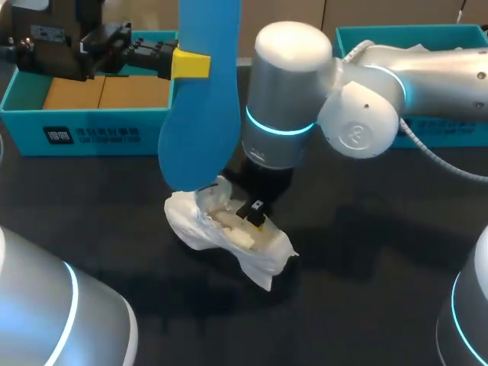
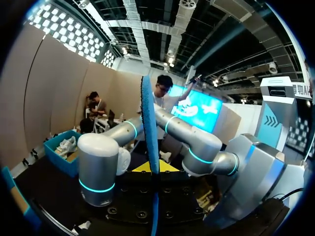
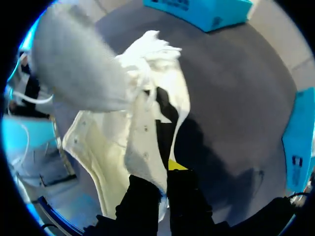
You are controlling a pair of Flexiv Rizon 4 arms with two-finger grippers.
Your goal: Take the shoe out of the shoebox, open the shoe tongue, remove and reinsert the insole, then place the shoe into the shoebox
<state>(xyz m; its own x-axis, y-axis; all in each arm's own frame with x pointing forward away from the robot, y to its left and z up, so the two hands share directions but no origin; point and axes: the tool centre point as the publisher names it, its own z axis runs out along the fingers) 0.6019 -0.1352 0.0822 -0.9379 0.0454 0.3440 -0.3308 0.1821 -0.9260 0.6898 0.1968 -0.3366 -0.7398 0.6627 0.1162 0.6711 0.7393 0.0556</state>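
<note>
Head view: my left pincer [image 1: 191, 65] is clamping the blue insole [image 1: 202, 114] from both sides and holding it upright in the air, its lower end hanging just above the white shoe [image 1: 221, 229]. The shoe is sitting upright on the dark tabletop [image 1: 366, 252], outside both boxes. My right arm is reaching in from the right and past the middle, with the right pincer [image 1: 255, 213] pressing down into the shoe's opened upper. One blue shoebox [image 1: 91, 137] is standing at the far left behind the left pincer, and a second shoebox [image 1: 381, 34] is standing at the far right.

Left wrist view: the insole [image 2: 147, 123] is showing edge-on as a thin blue blade, rising straight out from between the yellow tips of the left pincer [image 2: 150, 167], which are closing tight on it.

Right wrist view: the right pincer [image 3: 165, 182] is gripping a flap of the shoe [image 3: 103, 142], its black fingers [image 3: 142, 201] pinching the white side panel with the eyelets from two sides, one yellow tip peeking out beside it. The shoe is spreading open ahead of the pincer on the tabletop [image 3: 231, 98]. A blue box corner [image 3: 206, 12] is sitting well beyond the shoe.
</note>
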